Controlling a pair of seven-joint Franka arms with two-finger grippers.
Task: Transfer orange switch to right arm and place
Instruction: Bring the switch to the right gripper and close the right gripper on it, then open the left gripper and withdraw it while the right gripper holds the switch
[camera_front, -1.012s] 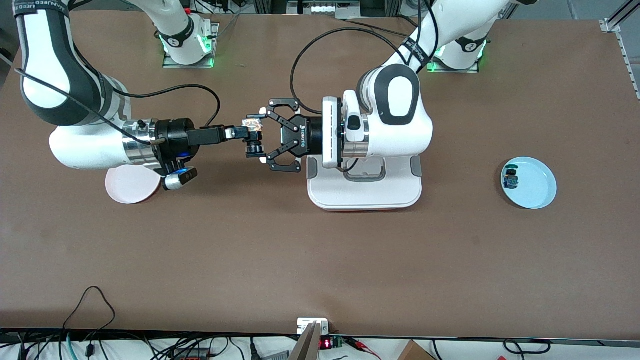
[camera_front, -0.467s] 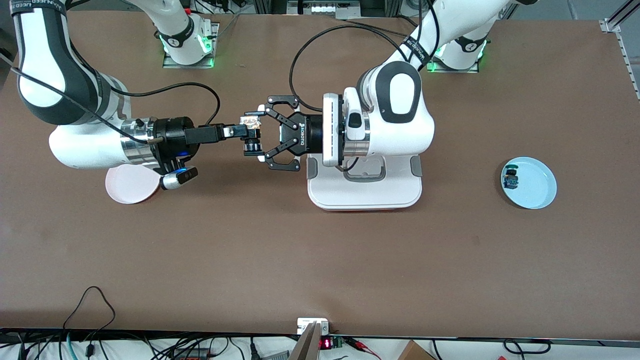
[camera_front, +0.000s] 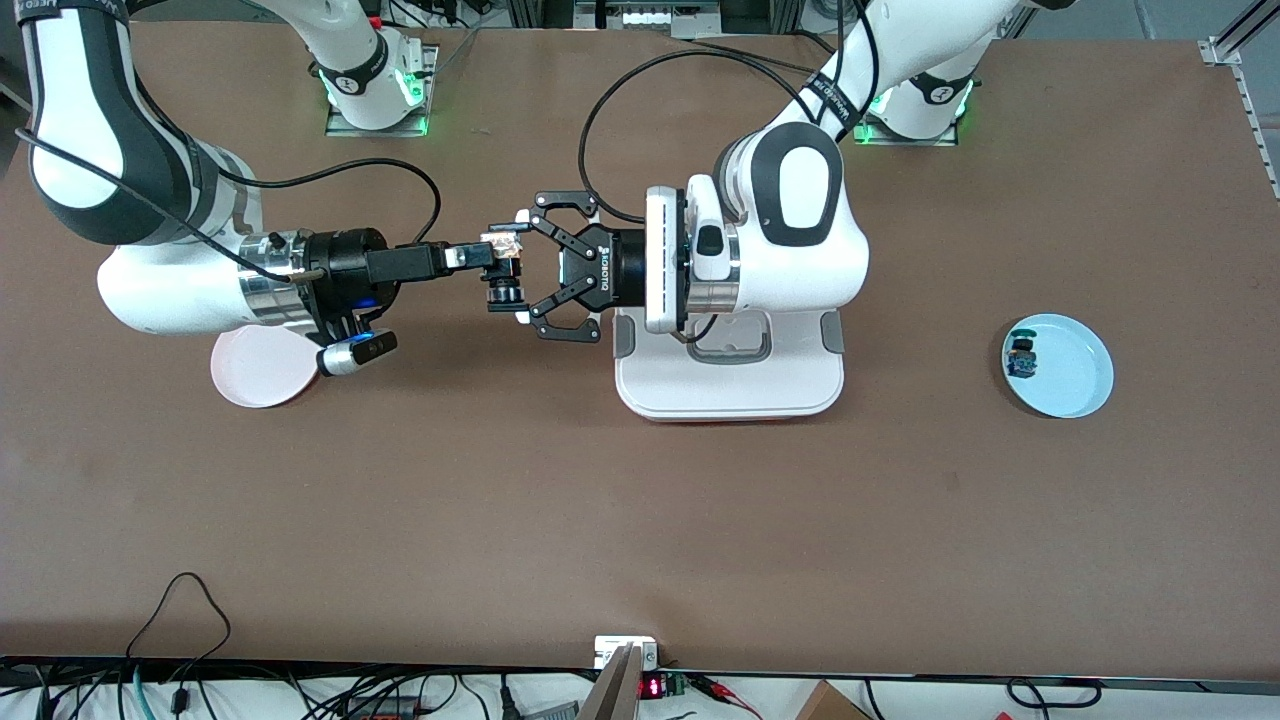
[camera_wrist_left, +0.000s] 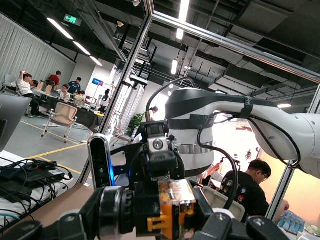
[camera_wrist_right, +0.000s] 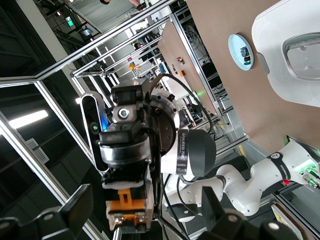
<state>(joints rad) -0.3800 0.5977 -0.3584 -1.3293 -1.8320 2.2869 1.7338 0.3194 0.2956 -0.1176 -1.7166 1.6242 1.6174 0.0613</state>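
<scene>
While the left hand (camera_front: 524, 281), the black open-linkage one, stays clamped on the tiny black-and-orange push-button switch (camera_front: 505, 262), you can see the right hand (camera_front: 492, 258), slim and black, has slid in a little from a second ago, its narrow fingers now bracketing the switch body up in the air over the bare brown desk (camera_front: 640, 520). Whether those fingers have actually pinched it cannot be told; they look to be mid-closure. Reading: handover is at the take, release by the left not yet due.

The pale pink round plate (camera_front: 258, 372) lies partly under the right wrist, likely the drop spot. The white scale-like platform (camera_front: 728, 385) sits beneath the left wrist. Toward the left arm's end, the light blue plate (camera_front: 1075, 385) holds a small blue switch (camera_front: 1022, 358).

Room in the wrist views: open lab hall, strip lights, people seated at desks.
</scene>
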